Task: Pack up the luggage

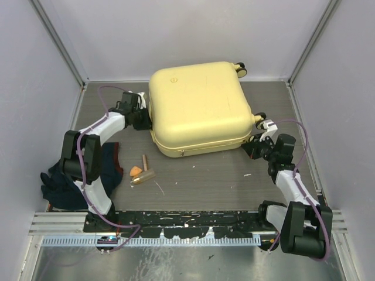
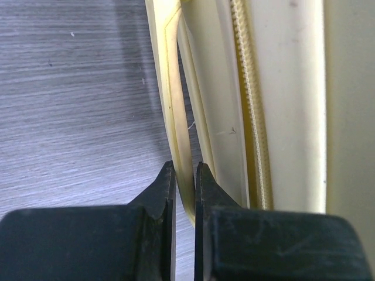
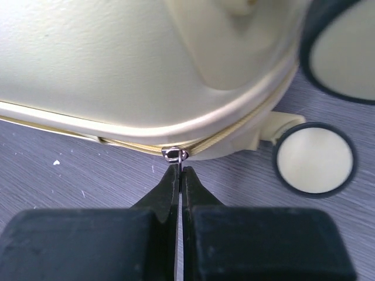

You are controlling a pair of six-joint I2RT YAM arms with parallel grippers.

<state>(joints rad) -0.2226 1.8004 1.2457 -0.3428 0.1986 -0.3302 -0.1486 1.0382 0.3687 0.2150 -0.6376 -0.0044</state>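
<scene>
1. The luggage (image 1: pixel 199 105): pale-yellow hard shell, lid down, lying flat at the middle back of the table (image 1: pixel 222 175). Its rear edge is near the back wall, and its wheels (image 3: pixel 315 159) stick out at the right side.
2. My left pincer (image 2: pixel 186 184): at the case's left edge, jaws almost together, clamped on a thin yellow band (image 2: pixel 176 117) that stands just off the shell. The zipper track (image 2: pixel 252 117) runs beside it, further in.
3. My right pincer (image 3: pixel 180 175): at the rounded front-right corner, jaws pressed nearly shut, nipping the small metal zipper pull (image 3: pixel 174 154) where the seam bends. One wheel sits just to the right of my fingertips.
4. Open room, left: bare grey tabletop between the case's left edge and the side wall.
5. Open room, front: a broad strip of table between the case's front edge and my bases.
6. Open room, right: narrow, my forearm lying between case and wall.
7. Loose items, front left, well apart from the case: a small orange piece (image 1: pixel 136 171), a tan stick (image 1: pixel 145 161) and a dark cloth (image 1: pixel 61 184) at the table's left edge.
</scene>
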